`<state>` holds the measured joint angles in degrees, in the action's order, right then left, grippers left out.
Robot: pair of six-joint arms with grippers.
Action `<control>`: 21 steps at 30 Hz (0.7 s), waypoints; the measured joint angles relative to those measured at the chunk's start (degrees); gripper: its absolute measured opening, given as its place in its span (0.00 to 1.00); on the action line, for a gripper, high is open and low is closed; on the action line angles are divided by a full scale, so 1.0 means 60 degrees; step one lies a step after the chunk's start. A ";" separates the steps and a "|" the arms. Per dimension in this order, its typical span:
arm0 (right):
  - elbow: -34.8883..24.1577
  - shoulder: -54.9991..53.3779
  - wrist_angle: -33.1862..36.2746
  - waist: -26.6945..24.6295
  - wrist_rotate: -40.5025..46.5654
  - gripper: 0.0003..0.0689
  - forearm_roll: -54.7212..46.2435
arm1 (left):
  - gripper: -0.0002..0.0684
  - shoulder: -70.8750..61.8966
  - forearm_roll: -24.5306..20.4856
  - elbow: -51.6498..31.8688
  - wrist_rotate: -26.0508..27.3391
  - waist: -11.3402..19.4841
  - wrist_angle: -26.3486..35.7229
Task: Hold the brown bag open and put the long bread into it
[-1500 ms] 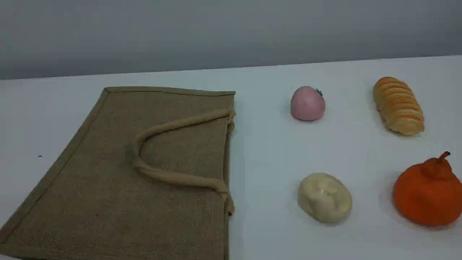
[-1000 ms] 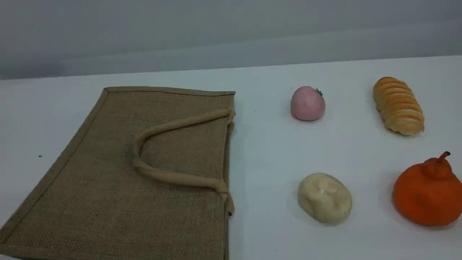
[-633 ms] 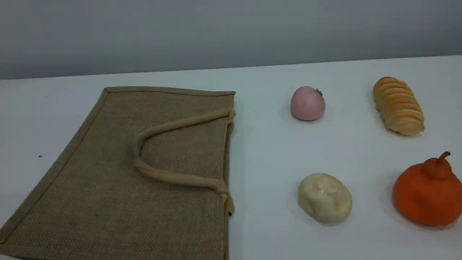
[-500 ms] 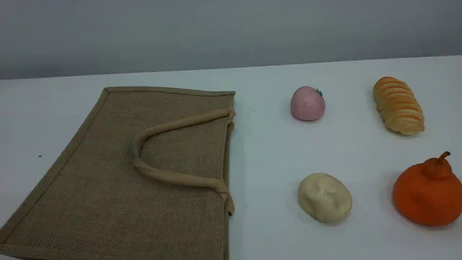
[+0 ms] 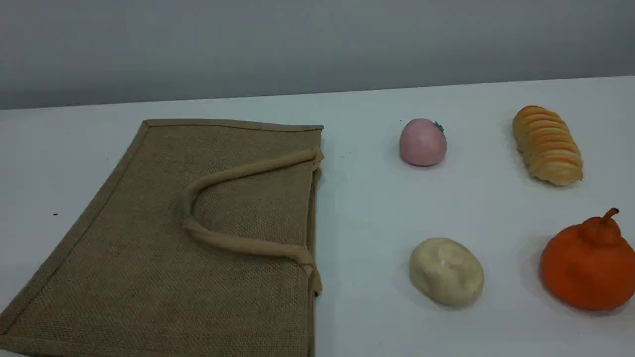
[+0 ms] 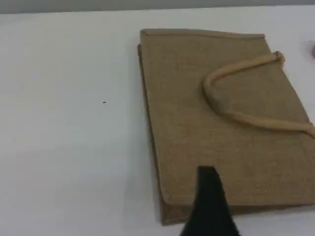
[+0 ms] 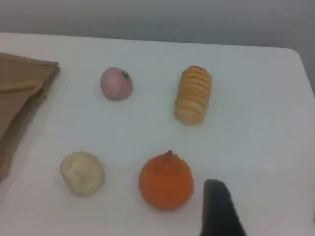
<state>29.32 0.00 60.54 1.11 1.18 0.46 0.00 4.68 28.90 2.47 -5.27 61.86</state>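
Note:
The brown bag (image 5: 198,238) lies flat and closed on the left half of the table, its mouth edge facing right. One beige handle (image 5: 238,173) is looped back over its top face. In the left wrist view the bag (image 6: 221,118) fills the right side, and my left gripper's dark fingertip (image 6: 210,201) hangs above the bag's near edge, holding nothing. The long bread (image 5: 547,145) rests at the far right, apart from everything. In the right wrist view the bread (image 7: 193,94) lies well beyond my right fingertip (image 7: 219,206), which holds nothing. Neither arm shows in the scene view.
A pink ball (image 5: 422,142) sits between the bag and the bread. A cream bun (image 5: 446,270) and an orange pumpkin-shaped fruit (image 5: 588,263) lie nearer the front right. The orange fruit (image 7: 166,180) is just left of my right fingertip.

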 joint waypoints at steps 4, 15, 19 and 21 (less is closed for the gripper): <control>0.0070 0.0000 -0.0177 0.0000 -0.0123 0.51 0.0526 | 0.66 -0.0306 0.0012 0.0331 0.0009 0.0000 -0.0365; 0.0262 -0.3270 -0.2726 0.0000 -0.1685 0.51 0.3478 | 0.66 -0.4283 0.1044 0.1828 -0.0206 0.0000 -0.1687; 0.0262 -0.5082 -0.3960 0.0000 -0.2552 0.51 0.4520 | 0.66 -0.6129 0.1044 0.1942 -0.0411 0.0000 -0.2754; 0.0262 -0.6049 -0.4539 0.0000 -0.2955 0.51 0.4983 | 0.66 -0.7105 0.1044 0.1942 -0.0599 0.0000 -0.3284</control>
<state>30.89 -36.29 33.31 1.11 -16.55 30.36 -42.63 10.95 40.55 -1.13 -5.27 42.15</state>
